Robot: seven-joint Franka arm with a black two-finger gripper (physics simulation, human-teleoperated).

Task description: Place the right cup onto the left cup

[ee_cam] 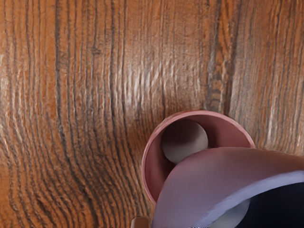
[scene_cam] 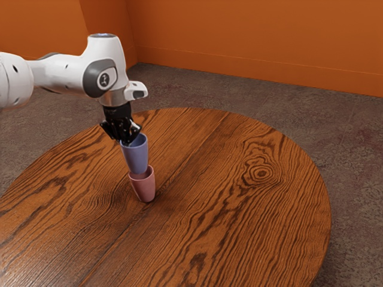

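Looks like the black gripper point(scene_cam: 127, 140) has the tapered matte lavender cup point(scene_cam: 136, 157) pinched by its rim, tapered matte pink cup point(scene_cam: 143, 189) just below, slightly toward the exterior view's right.

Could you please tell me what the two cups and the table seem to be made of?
The purple cup and pink cup look like smooth, satin plastic, judging by their even color and soft shading, though glazed ceramic is possible. The table looks like polished wood, with dark grain, a knot and a slight sheen.
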